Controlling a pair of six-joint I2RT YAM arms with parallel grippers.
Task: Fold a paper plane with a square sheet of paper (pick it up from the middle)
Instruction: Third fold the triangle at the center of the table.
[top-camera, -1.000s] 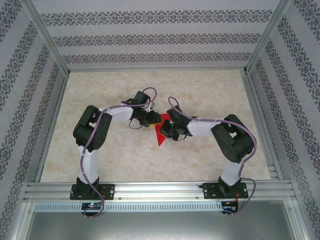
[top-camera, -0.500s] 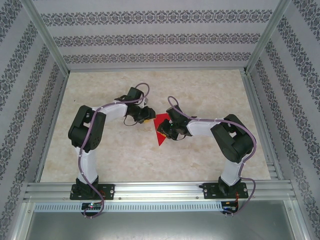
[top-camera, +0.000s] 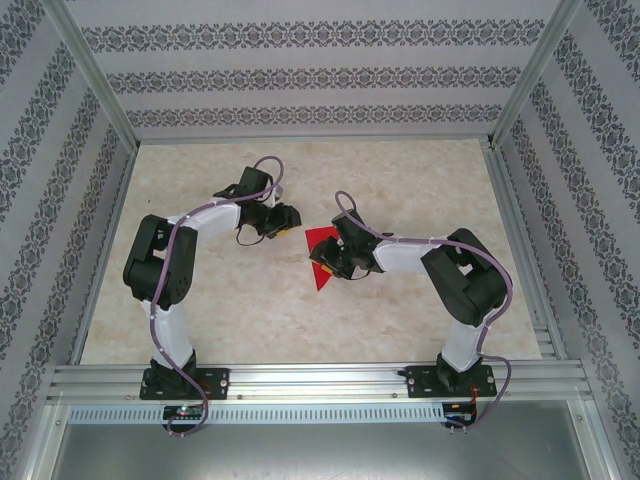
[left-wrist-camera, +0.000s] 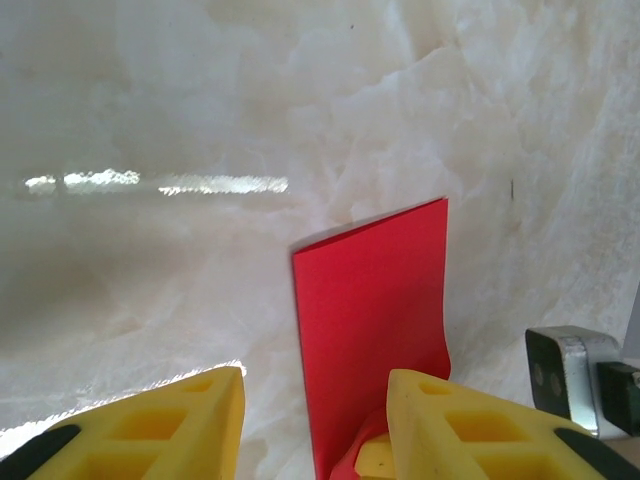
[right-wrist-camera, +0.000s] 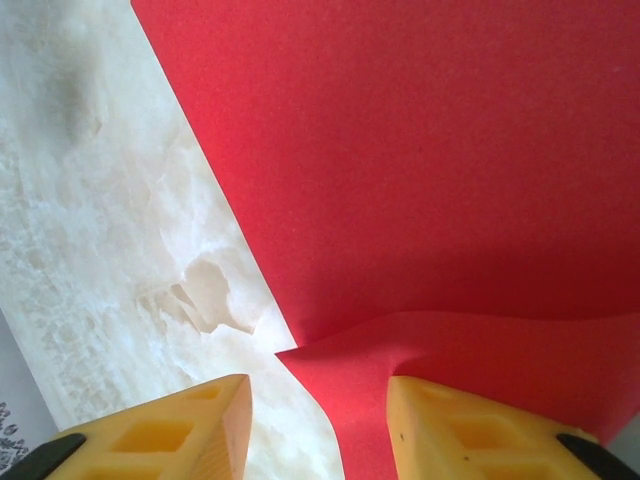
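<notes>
While the fold is only part made, we list the scene as follows.

Item one: thin, bright red sheet of paper (top-camera: 318, 245). It lies on the pale marble-patterned tabletop (top-camera: 220, 320) near its middle, between the two arms. From above it narrows to a point toward the bases, so we judge at least one crease already laid.

Item two: right gripper (top-camera: 333, 264). Its yellow fingers (right-wrist-camera: 470, 430) are spread apart and hold nothing, poised low over the sheet of paper (right-wrist-camera: 420, 170). A loose flap stands lifted off the layer below, its edge close by one finger.

Item three: left gripper (top-camera: 284, 218). Its fingers (left-wrist-camera: 170, 425) are likewise parted and empty. It sits just beside the sheet of paper (left-wrist-camera: 370, 300), facing a straight edge; whether it touches, we cannot tell.

Handling note, our judgement: the step in hand is flattening that lifted flap into a crease. We would lay one right finger flat on the flap near the fold line and draw it along the line. The left gripper would pin the far edge so the thin paper does not slide on the smooth top. Pressure should be light, since a snagged fingertip could buckle or tear it.
</notes>
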